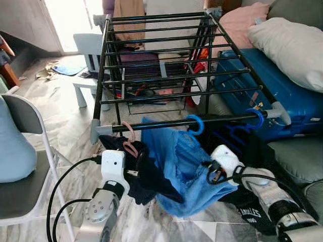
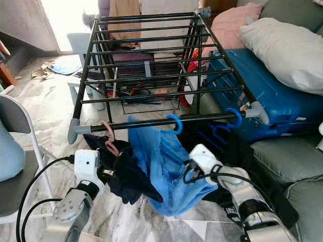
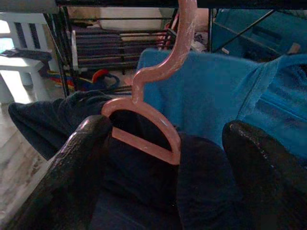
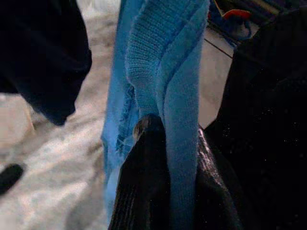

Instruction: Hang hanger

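Hanging between the spread left gripper point(image 3: 163, 167) fingers, pink hanger point(image 3: 148, 120); right gripper point(image 4: 168, 158) pinches blue garment point(image 4: 163, 72).

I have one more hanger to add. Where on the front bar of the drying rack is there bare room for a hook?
On the front bar, the stretch between the two blue hanger hooks is bare. The left end is crowded: the pink hanger with dark clothing, then the blue garment, with both tools working close below.
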